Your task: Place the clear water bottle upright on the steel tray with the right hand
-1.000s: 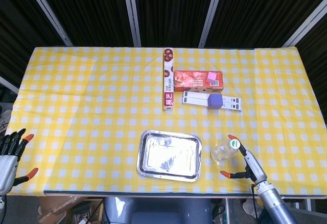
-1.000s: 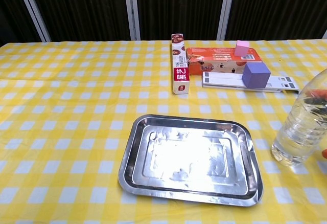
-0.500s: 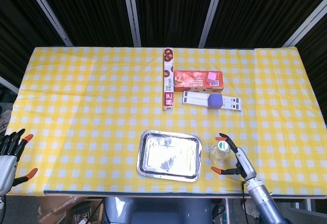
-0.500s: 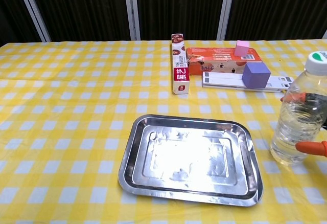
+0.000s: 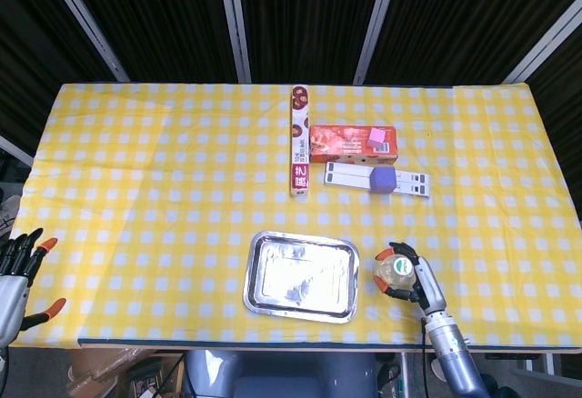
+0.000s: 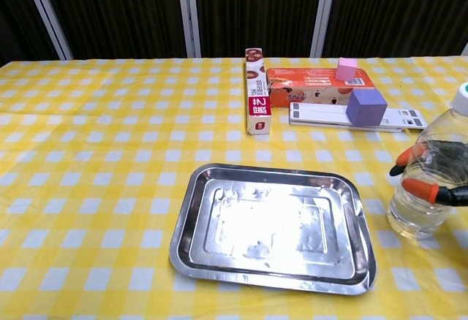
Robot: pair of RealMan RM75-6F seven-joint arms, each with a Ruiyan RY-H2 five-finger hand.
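Lower right of the chest view: the right hand point(image 6: 439, 181) wraps orange-tipped fingers point(image 6: 419, 188) around the clear water bottle point(image 6: 431, 181), standing just right of the steel tray point(image 6: 191, 221). Smooth plastic, partly filled, likely slippery and bottom-heavy, so mid-body is the sensible hold. Far lower left of the head view, the left hand point(image 5: 14, 275) idles, fingers spread, holding nothing.

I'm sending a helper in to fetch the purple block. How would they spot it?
Start at the steel tray and look toward the far side of the table, right of centre, to the orange box. In front of it lies a flat white strip; the purple block sits on that, bigger and darker than the pink block.
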